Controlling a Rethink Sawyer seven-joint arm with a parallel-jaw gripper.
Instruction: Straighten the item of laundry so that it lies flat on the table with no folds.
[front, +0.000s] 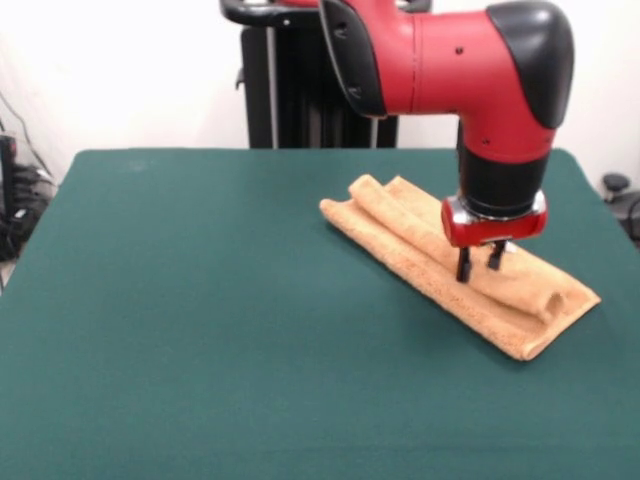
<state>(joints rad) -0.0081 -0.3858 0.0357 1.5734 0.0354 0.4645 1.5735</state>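
Observation:
The orange-tan towel (410, 243) lies on the right half of the dark green table (200, 300). It is folded into a long narrow strip that runs diagonally from the far middle to the near right. A rolled fold forms a ridge along its top. My gripper (480, 262) hangs straight down over the middle of the strip. Its two black fingers (464, 265) stand apart, with their tips at the ridge, one on each side of it. A small white tag shows just behind them.
The robot's black pedestal (300, 90) stands behind the table's far edge. The red arm (440, 50) reaches in from the top over the towel. The towel's near right end lies close to the table's right edge. Dark equipment shows at both side edges.

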